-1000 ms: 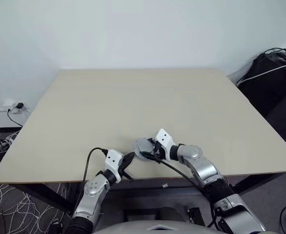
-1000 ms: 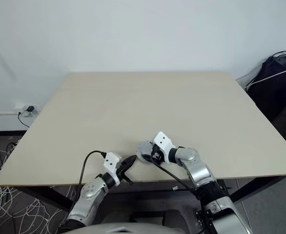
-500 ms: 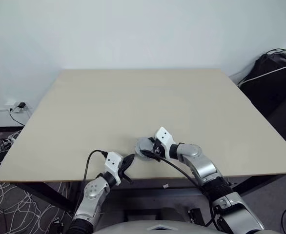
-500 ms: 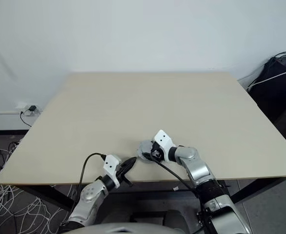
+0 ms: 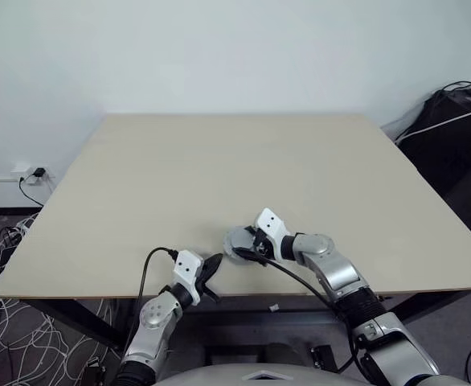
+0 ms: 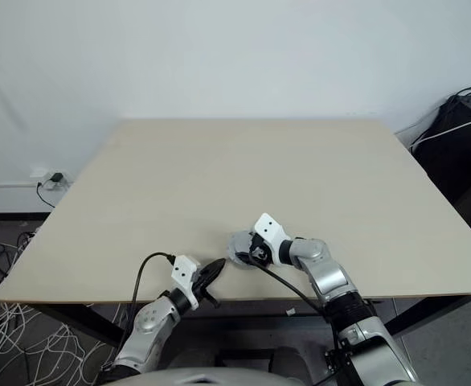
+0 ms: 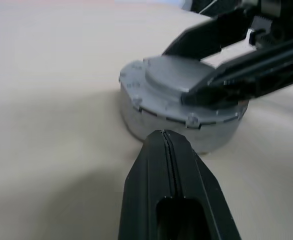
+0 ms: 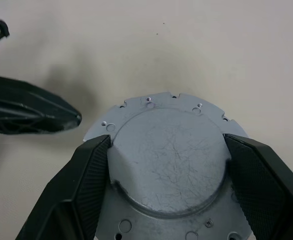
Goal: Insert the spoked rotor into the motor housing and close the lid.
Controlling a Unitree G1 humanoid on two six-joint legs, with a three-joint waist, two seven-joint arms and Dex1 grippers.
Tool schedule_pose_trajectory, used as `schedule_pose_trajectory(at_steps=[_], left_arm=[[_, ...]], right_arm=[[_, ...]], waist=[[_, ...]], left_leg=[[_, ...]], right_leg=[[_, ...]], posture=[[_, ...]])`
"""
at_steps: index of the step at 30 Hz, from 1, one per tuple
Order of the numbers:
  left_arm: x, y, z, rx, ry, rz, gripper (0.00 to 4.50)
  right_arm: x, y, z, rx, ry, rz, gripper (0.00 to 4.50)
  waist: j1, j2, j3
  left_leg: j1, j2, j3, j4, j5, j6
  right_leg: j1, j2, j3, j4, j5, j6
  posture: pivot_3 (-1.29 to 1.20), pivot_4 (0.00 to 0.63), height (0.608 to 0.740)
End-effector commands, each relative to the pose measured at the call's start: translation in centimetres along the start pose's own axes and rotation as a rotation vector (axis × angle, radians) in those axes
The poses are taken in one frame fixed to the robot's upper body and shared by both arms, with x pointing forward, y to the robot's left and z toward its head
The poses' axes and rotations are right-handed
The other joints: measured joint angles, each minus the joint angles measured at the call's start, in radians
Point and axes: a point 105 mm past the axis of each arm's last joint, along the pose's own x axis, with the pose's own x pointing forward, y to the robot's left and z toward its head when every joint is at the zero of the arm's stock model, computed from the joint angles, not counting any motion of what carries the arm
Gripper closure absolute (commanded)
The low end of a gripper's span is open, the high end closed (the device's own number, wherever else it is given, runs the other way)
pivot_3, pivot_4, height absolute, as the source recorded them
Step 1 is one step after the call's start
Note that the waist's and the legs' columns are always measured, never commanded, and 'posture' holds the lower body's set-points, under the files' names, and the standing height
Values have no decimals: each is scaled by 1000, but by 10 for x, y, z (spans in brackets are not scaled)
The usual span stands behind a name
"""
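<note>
The lid (image 8: 166, 165), a silvery plate with a notched rim and a raised round centre, lies on top of a round grey body, the motor housing (image 7: 151, 117), near the table's front edge (image 5: 237, 241). My right gripper (image 8: 167, 145) is shut on the lid, one black finger (image 8: 86, 185) against each side of the raised centre. My left gripper (image 7: 162, 136) is shut with nothing in it, its tip just short of the housing's side and a little to its left (image 5: 215, 263). The spoked rotor is hidden.
The beige table (image 5: 219, 161) stretches away behind the housing. The table's front edge runs just below both grippers. A black bag (image 5: 452, 121) sits off the back right corner. Loose cables (image 5: 2, 338) lie on the floor at the left.
</note>
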Motion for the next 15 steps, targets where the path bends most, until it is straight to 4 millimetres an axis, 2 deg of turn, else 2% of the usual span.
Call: schedule_pose_trajectory(at_steps=[1,15], left_arm=[[3,1,12,21,-38,-5,4500],[-1,3,-10,7,-1,-8,4500]], right_arm=[[-5,-7,-14,20,57,-26,1218],[-8,-10,-22,6,87,-71,1218]], waist=[[1,0,0],[13,3,-3]], left_leg=[[0,0,0,0,0,0],[0,0,0,0,0,0]], right_leg=[[0,0,0,0,0,0],[0,-1,-1,0,0,0]], posture=[[0,0,740],[0,0,740]])
